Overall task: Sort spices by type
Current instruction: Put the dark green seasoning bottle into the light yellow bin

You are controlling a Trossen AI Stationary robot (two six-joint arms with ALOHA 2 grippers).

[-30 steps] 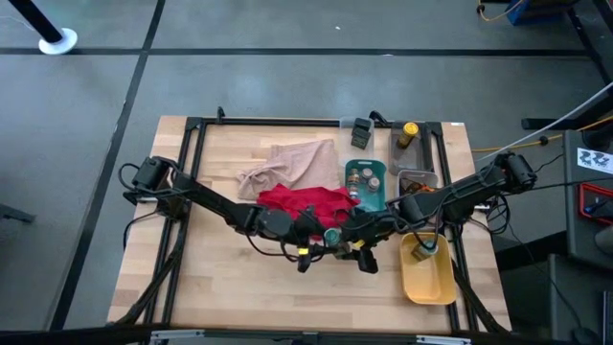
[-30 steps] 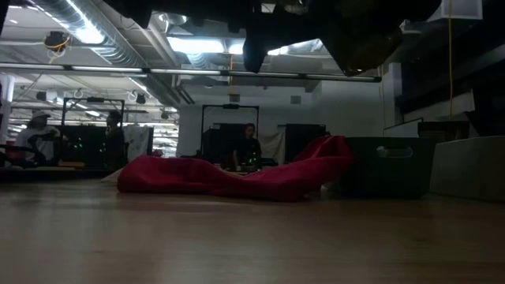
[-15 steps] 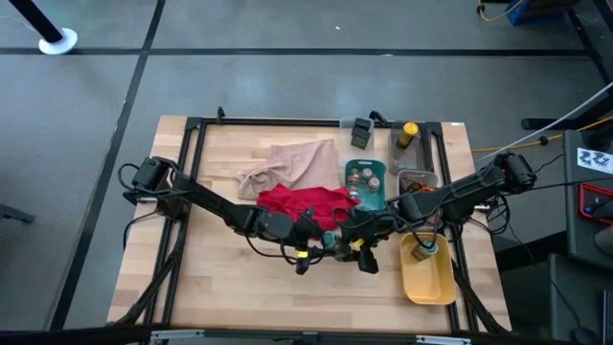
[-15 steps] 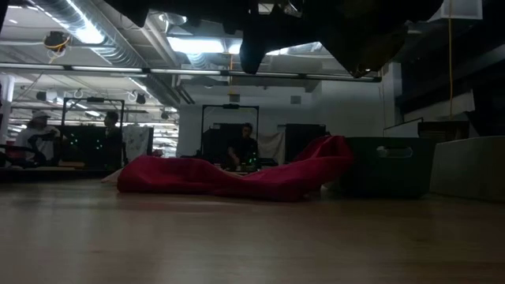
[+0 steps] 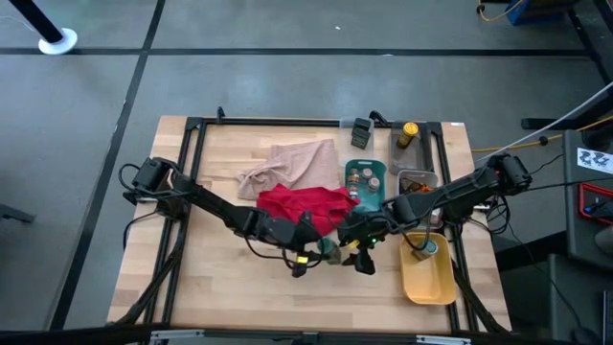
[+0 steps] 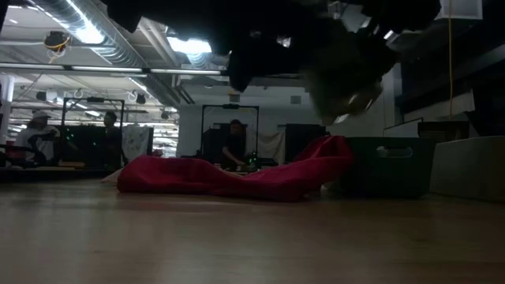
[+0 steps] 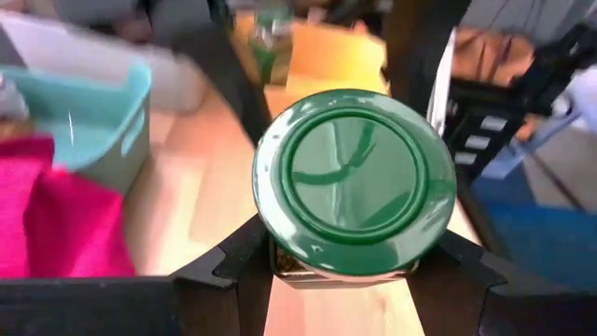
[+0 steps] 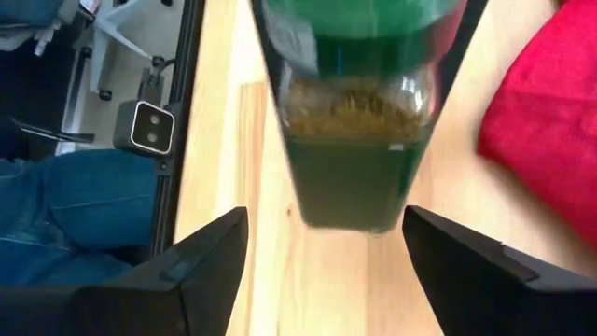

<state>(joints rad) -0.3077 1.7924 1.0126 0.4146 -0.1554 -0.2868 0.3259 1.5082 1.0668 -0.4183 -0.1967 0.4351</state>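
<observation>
Wooden table: left tool grips green-lidded jar.

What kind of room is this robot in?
Probably a robotics lab or workshop. Beyond the wooden table the low view shows ceiling lights, a desk with screens, and a person working at the back.

Low view dim, backlit by ceiling lights; arms silhouetted, motion-blurred. Wrist views bright, soft-focused. High view evenly lit.

Glossy green jar lid, matt wooden table, red cloth
</observation>
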